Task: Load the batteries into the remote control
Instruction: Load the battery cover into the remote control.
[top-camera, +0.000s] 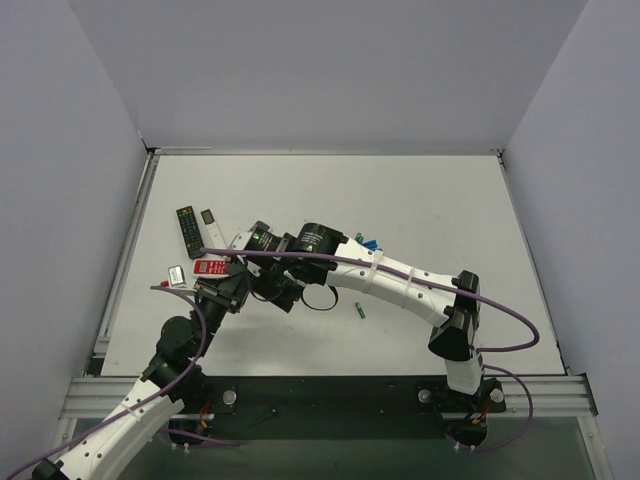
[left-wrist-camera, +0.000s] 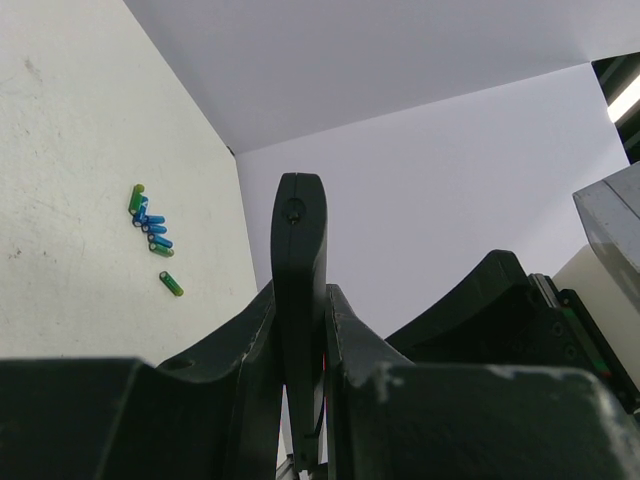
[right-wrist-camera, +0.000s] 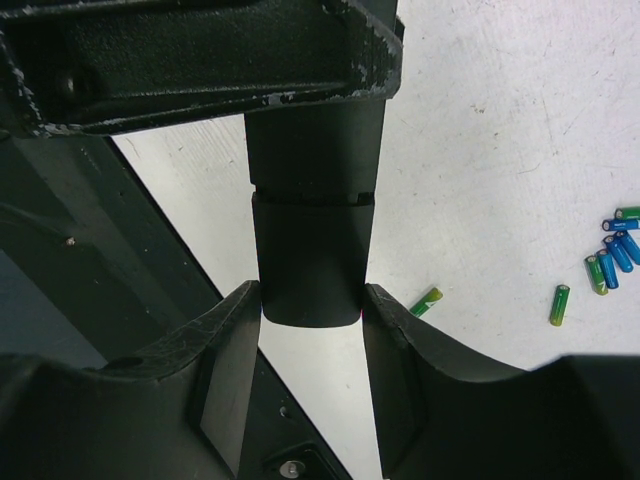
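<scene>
Left of the bench's middle, both arms grip the remote control (right-wrist-camera: 315, 150) between them.
The left gripper (left-wrist-camera: 300, 300) pinches the slim black bar edge-on. The right gripper (right-wrist-camera: 312, 310) presses its fingers against both sides of the cover (right-wrist-camera: 310, 265) end, where a seam shows. Green and blue batteries (left-wrist-camera: 155, 230) lie loose toward the bench's middle. No orange-red cell is visible and the compartment is hidden, so I cannot tell whether any cell is loaded. Working the cover looks like the current step.
</scene>
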